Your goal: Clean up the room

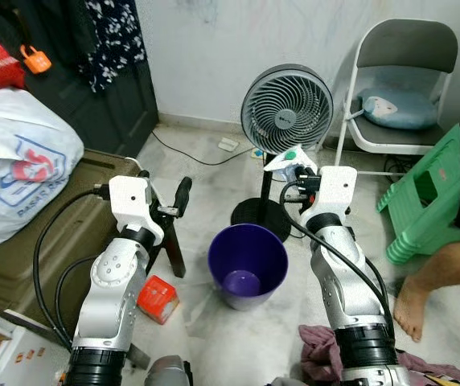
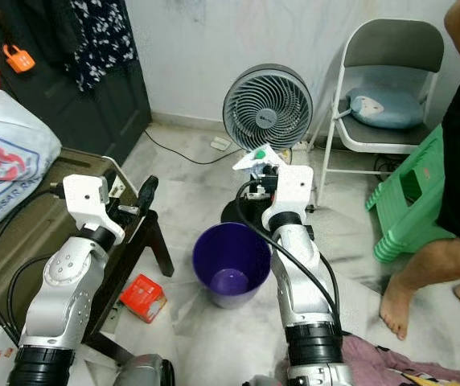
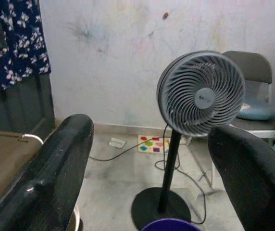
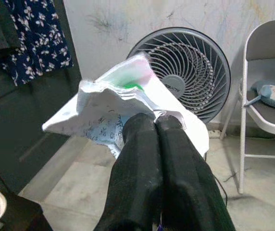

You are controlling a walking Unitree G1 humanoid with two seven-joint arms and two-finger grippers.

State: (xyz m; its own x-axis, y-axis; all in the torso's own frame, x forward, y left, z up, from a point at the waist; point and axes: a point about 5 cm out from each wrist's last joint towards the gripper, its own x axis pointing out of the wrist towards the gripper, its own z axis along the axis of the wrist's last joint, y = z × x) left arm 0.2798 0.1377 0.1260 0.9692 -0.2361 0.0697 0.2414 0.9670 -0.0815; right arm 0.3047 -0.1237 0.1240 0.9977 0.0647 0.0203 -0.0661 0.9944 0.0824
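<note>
Right end effector [image 4: 159, 126] pinches crumpled white wrapper [image 4: 109, 103] above purple bin [image 1: 248, 263]; left end effector [image 3: 152, 159] spread, empty.

You've got the round purple plastic bucket [image 1: 248, 264] on the floor between the two arms. Behind it stands the grey pedestal fan [image 1: 286, 108], its base just beyond the bucket rim. The right gripper [image 1: 293, 165] is above and behind the bucket, fingers pinched together on a crumpled white paper wrapper [image 4: 123, 103]. The left gripper [image 1: 178, 201], fingers spread wide, is to the bucket's left. A small red carton [image 1: 157, 298] lies on the floor left of the bucket. The grey folding metal chair [image 1: 399, 84] is right of the fan, against the wall, with a green plastic step stool [image 1: 427, 205] in front of it. A person's bare leg [image 1: 439, 277] is just beside the stool.
</note>
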